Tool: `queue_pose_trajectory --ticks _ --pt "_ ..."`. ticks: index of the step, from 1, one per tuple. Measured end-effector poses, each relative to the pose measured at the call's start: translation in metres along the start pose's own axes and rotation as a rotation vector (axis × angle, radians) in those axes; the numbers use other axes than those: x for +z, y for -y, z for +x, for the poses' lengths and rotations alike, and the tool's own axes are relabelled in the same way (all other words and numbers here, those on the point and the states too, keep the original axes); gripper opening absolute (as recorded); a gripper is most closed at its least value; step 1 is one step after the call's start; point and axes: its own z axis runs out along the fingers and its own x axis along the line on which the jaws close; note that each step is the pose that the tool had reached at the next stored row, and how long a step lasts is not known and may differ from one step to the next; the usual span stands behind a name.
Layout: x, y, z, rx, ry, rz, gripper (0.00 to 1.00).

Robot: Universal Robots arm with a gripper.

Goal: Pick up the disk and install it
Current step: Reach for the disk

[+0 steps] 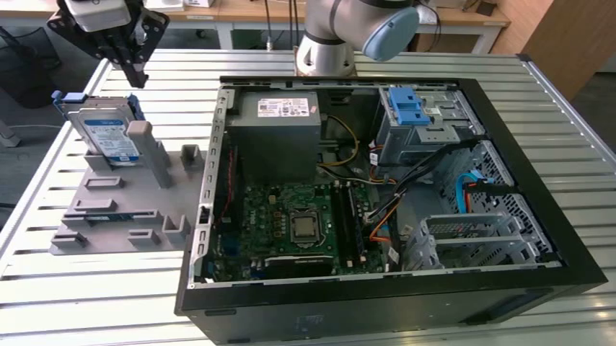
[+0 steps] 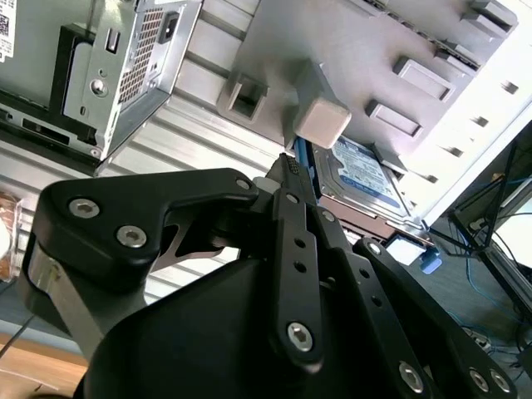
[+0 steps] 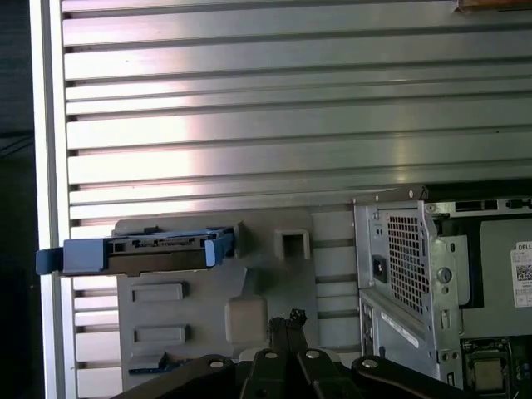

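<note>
The disk [image 1: 108,134], a silver hard drive with a blue-and-white label in a blue carrier, stands on edge in the grey fixture [image 1: 115,209] at the exterior view's left. In the first wrist view the disk [image 3: 150,249] shows edge-on; in the second wrist view the disk [image 2: 366,179] shows its label. My gripper [image 1: 138,79] hangs above the disk, slightly toward the computer case, not touching it. Its fingers [image 3: 291,319] are pressed together with nothing between them, as the second wrist view's gripper [image 2: 288,163] also shows.
The open computer case [image 1: 539,144] lies on the slatted metal table [image 1: 58,288], beside the fixture. Inside are the grey power supply [image 1: 279,137], the motherboard [image 1: 298,223] and a metal drive bay with a blue latch [image 1: 416,108]. A tall grey post [image 1: 144,144] stands next to the disk.
</note>
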Motion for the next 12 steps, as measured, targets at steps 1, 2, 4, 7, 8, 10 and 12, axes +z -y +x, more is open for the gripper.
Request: queue_pose_trajectory --ticks 1,2,4,7,8,10,12 --pt "0.0 0.0 0.0011 0.0 -0.0001 0.0 0.11" --pt "0.0 0.0 0.0023 0.0 0.0 0.0 0.11" --pt "0.0001 -0.0001 0.0049 0.0 0.0 0.0 0.11" --pt "0.0002 -0.0004 0.0085 0.0 0.0 0.0 0.11" --pt "0.0003 -0.0005 0.0099 0.0 0.0 0.0 0.11" --pt "0.0003 -0.0007 0.0127 0.0 0.0 0.0 0.11" --pt "0.0004 -0.001 0.0156 0.0 0.0 0.0 0.11"
